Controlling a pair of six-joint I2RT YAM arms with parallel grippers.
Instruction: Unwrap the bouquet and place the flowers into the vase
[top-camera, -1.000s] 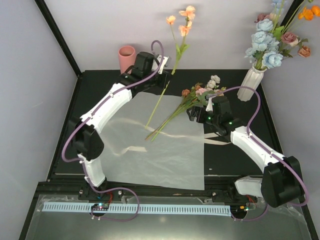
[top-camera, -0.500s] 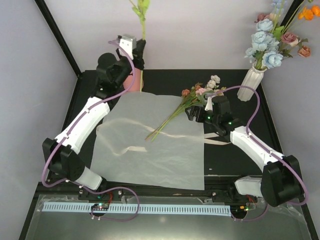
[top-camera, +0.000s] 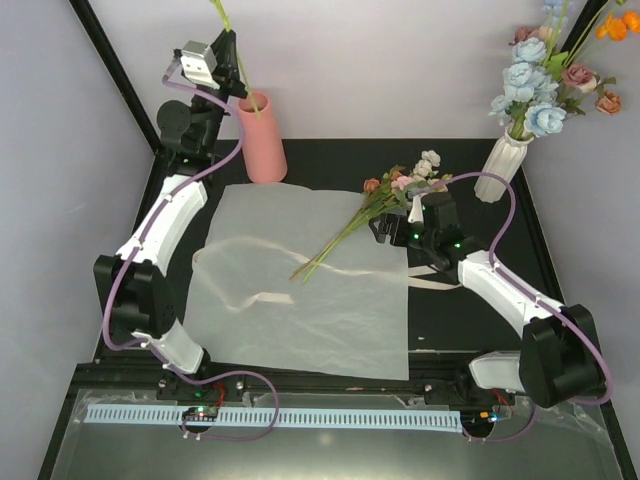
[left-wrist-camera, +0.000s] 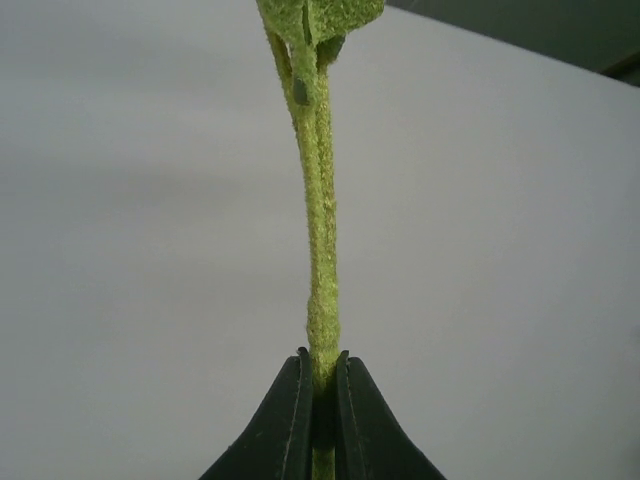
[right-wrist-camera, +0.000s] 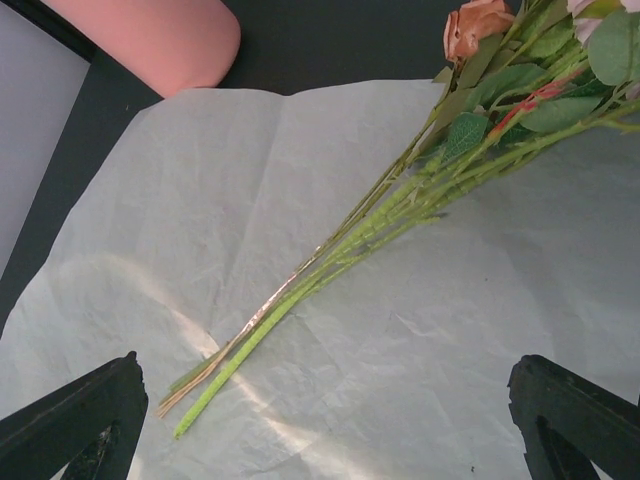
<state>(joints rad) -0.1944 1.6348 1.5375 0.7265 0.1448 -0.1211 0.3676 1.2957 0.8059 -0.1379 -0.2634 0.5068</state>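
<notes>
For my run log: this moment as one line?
left end effector: shut on stem at vase mouth | right end effector: open above flowers on paper

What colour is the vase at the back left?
The vase is plain salmon pink, best seen from the top camera.

Off-task things on my screen: a second vase with its flowers, the table, the frame.
On the overhead camera I see a white ribbed vase (top-camera: 497, 170) standing upright at the far right corner of the black table (top-camera: 445, 330). It holds a bunch of pale-blue, mauve and orange flowers (top-camera: 548, 85) that rises against the pale back wall (top-camera: 420, 70). A black frame post (top-camera: 115, 75) slants up at far left. A white perforated strip (top-camera: 300, 417) runs along the near edge.
</notes>
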